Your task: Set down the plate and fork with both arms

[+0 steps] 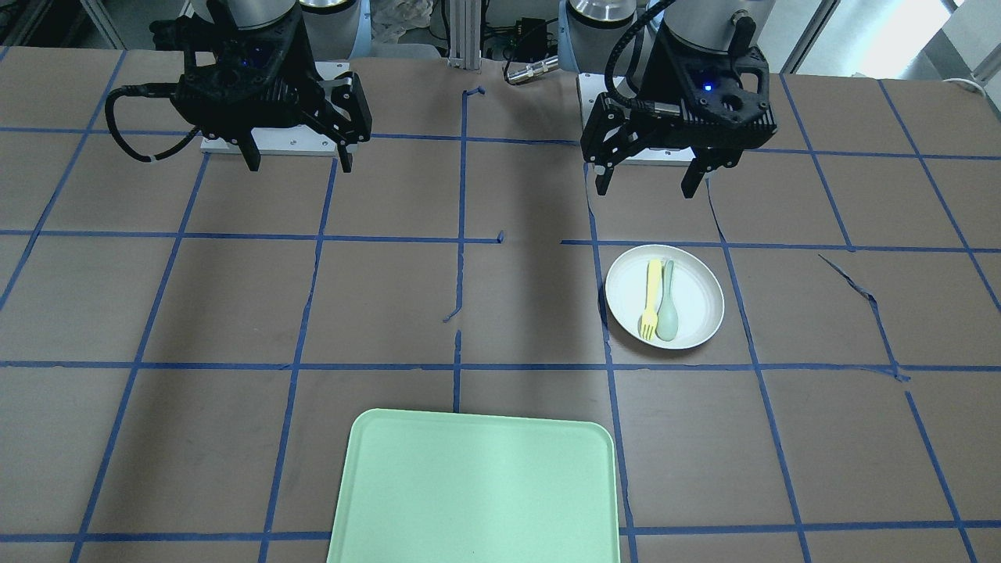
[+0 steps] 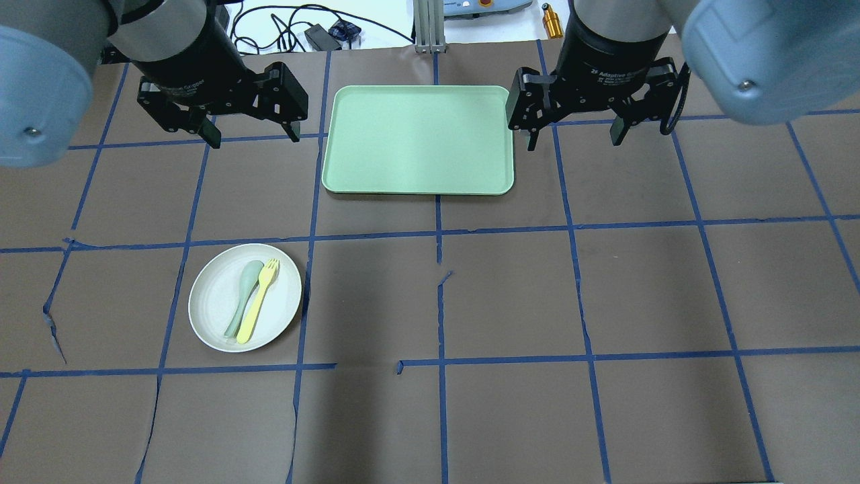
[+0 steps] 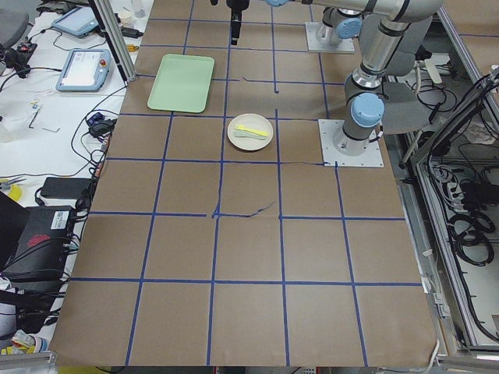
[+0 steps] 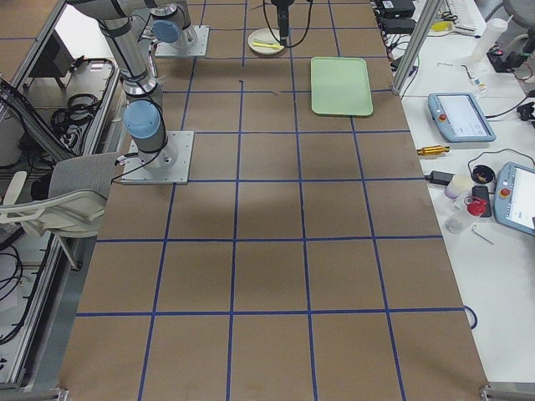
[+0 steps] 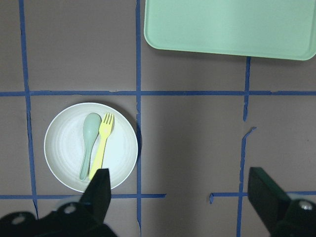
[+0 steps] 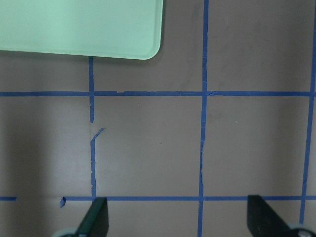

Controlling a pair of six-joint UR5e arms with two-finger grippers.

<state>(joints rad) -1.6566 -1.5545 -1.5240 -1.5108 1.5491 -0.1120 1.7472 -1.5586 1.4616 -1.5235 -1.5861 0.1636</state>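
The round off-white plate lies on the brown table at the left in the overhead view; it also shows in the front view and the left wrist view. The pale yellow fork lies in it beside a grey-green spoon. My left gripper hangs open and empty, high above the table, farther from the robot than the plate. My right gripper hangs open and empty to the right of the tray.
The rectangular mint-green tray lies at the table's far middle, between the two grippers. Blue tape lines form a grid on the brown paper cover, torn in places. Monitors, cables and pendants lie on side benches.
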